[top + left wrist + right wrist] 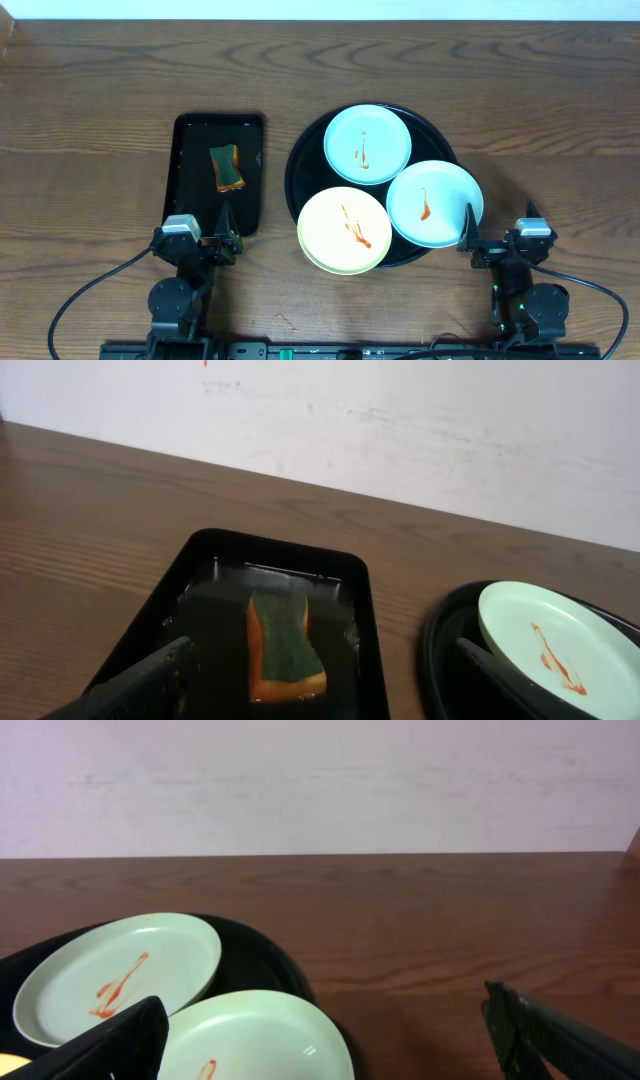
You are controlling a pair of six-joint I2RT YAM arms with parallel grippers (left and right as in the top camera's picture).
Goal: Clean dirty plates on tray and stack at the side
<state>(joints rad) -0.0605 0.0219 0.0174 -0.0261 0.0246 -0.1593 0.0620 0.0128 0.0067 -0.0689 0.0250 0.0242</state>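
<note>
Sponge (227, 168) in rectangular tray (193, 140), beside plates (367, 144)

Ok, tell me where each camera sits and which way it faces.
Overhead: fixed above the table, looking straight down at the rectangular tray with sponge, the round tray and three plates; both arms show at the bottom, left gripper and right gripper open.
Left wrist: low on the left arm, facing the back wall across the sponge; its fingers frame the bottom corners.
Right wrist: low on the right arm, facing that wall over two mint plates; its fingers show too.
Shared: all three show the round tray.
</note>
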